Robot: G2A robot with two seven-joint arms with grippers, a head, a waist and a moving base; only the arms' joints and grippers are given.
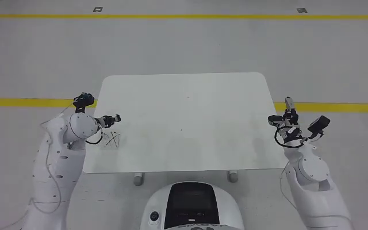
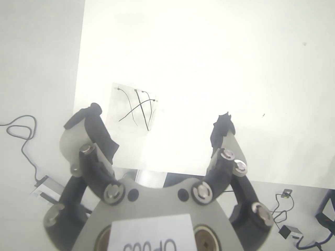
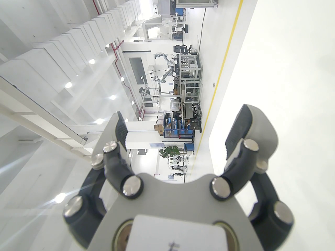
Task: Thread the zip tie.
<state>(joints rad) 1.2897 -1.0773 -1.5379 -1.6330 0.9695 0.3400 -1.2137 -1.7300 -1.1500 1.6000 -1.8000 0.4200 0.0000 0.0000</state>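
Near zip ties [image 2: 140, 103], left hand [image 2: 160, 113] gapes; right hand [image 3: 182, 112] gapes beside table [image 1: 184, 115].

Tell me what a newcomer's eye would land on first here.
A small tangle of black zip ties lies near the left edge of the white table, toward the robot's side. The left gripper hangs open just beside them, above that same edge. The right gripper, also open, sits off the table's right edge, facing the room beyond.
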